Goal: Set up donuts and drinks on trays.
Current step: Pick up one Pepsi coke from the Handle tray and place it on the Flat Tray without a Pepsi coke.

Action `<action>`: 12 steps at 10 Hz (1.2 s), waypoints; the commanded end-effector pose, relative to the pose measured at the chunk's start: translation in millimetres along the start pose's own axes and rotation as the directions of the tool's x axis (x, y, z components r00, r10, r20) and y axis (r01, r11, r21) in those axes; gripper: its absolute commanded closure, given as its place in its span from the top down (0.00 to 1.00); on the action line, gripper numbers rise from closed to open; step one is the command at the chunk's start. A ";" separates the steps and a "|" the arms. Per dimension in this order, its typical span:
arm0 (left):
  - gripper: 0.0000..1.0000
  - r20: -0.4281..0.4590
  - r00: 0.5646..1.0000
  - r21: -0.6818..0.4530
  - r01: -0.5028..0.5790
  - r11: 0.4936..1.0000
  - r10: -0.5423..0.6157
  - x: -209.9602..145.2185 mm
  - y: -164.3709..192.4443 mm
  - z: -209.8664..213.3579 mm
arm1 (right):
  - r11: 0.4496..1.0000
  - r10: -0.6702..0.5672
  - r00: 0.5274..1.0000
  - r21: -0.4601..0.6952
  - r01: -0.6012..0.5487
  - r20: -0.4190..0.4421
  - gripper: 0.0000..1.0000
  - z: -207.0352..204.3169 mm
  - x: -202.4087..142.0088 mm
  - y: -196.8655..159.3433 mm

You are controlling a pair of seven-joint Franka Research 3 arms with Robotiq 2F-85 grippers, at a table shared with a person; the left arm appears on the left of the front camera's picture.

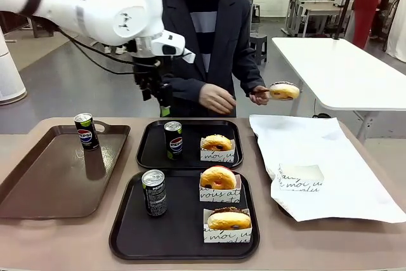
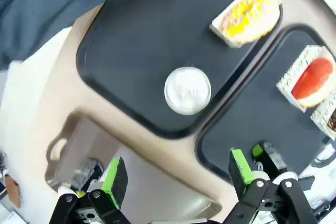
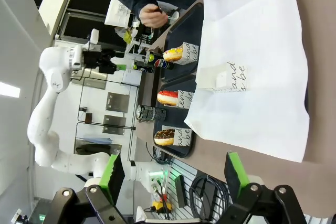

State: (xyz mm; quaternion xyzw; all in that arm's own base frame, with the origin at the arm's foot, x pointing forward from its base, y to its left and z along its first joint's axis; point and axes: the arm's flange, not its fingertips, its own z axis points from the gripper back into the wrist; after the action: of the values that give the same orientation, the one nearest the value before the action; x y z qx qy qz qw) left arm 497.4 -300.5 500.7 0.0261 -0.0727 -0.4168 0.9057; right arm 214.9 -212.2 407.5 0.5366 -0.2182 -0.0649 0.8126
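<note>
At the left of the front view a brown tray (image 1: 38, 182) holds one can (image 1: 85, 131) near its upper edge, a drink not yet moved to a black tray, I judge. My left gripper (image 1: 163, 107) hangs in the upper middle of that view, above the far black tray (image 1: 152, 150), its fingers spread wide with nothing between them; in my left wrist view the silver top of a can (image 2: 187, 90) sits in the centre, well clear of both green pads (image 2: 114, 178), which fits a can set down and let go. That can (image 1: 173, 139) stands upright at the left of the far tray, with a yellow donut (image 1: 217, 142) in its paper sleeve to the right of it, so drink and snack sit side by side.

The near black tray (image 1: 127, 239) repeats the pattern: a can (image 1: 154, 192) on the left, a red donut (image 1: 217, 178) and a chocolate donut (image 1: 229, 219) in sleeves stacked toward the lower right.

Right of centre, the person's hand (image 1: 259, 93) holds another donut (image 1: 283, 91) in the air, apparently bringing it in. A white paper sheet (image 1: 330, 176) covers the right of the table, an empty sleeve (image 1: 301, 177) lying on it.

My right gripper (image 3: 170, 179) at the bottom of its own view is open and empty.
</note>
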 end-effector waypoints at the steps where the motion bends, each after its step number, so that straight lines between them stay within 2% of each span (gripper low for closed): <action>1: 1.00 0.027 1.000 -0.003 -0.012 1.000 0.012 -51.7 -4.4 1.4 | 0.999 0.019 1.000 0.027 -0.019 0.020 1.00 -0.3 2.9 0.7; 4: 1.00 0.053 0.995 -0.019 -0.087 0.996 0.088 -88.3 11.2 7.6 | 0.999 0.019 1.000 0.027 -0.019 0.020 1.00 -0.3 2.9 0.7; 5: 1.00 0.073 0.991 -0.027 -0.109 0.994 0.111 -90.4 15.3 10.6 | 0.999 0.019 1.000 0.027 -0.019 0.020 1.00 -0.3 2.9 0.7; 7: 1.00 0.025 0.994 -0.009 -0.108 0.994 0.108 -84.2 12.0 9.5 | 0.999 0.019 1.000 0.027 -0.019 0.020 1.00 -0.3 2.9 0.7; 12: 1.00 0.025 0.994 -0.009 -0.108 0.994 0.108 -84.2 12.0 9.5 | 0.999 0.019 1.000 0.027 -0.019 0.020 1.00 -0.3 2.9 0.7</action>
State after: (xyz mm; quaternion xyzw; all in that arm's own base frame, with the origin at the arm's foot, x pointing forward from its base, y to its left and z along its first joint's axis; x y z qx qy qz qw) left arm 450.1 -229.5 501.5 0.0093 -0.0844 -0.3682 0.9259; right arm 214.9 -212.2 407.6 0.5366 -0.2182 -0.0647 0.8126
